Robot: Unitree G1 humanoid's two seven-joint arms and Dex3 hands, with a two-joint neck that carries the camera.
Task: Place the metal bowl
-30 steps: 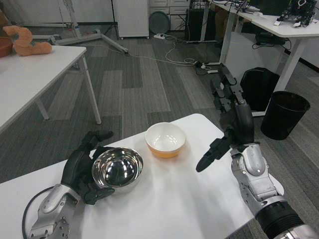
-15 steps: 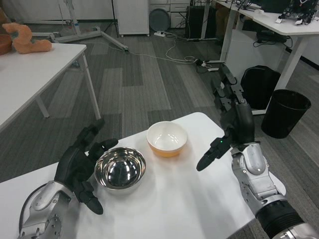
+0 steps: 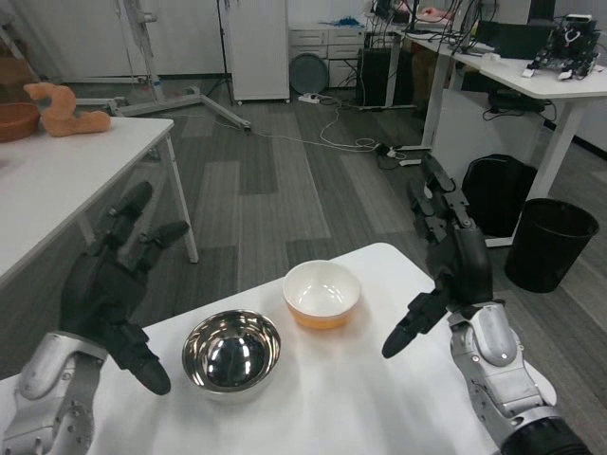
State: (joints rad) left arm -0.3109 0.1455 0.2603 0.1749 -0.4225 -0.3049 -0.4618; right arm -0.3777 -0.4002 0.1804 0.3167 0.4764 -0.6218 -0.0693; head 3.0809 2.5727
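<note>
From the head view, the metal bowl [image 3: 231, 354] stands upright on the white table [image 3: 322, 408], near its front-left part, with nothing in it but reflections on its polished inside. Just beside it, to the right and a little farther back, sits an orange bowl [image 3: 322, 294] with a white inside, also holding nothing; the two bowls are close but apart. The left hand [image 3: 109, 284] is raised to the left of the metal bowl, clear of it, fingers spread and holding nothing, the upper fingers pointing up and away while a lower finger reaches down toward the table beside the bowl. The right hand [image 3: 446, 275] is lifted over the table's right side, fingers extended and apart, thumb angled down toward the tabletop, gripping nothing. A black bin [image 3: 553, 245] stands on the floor beyond the table.
</note>
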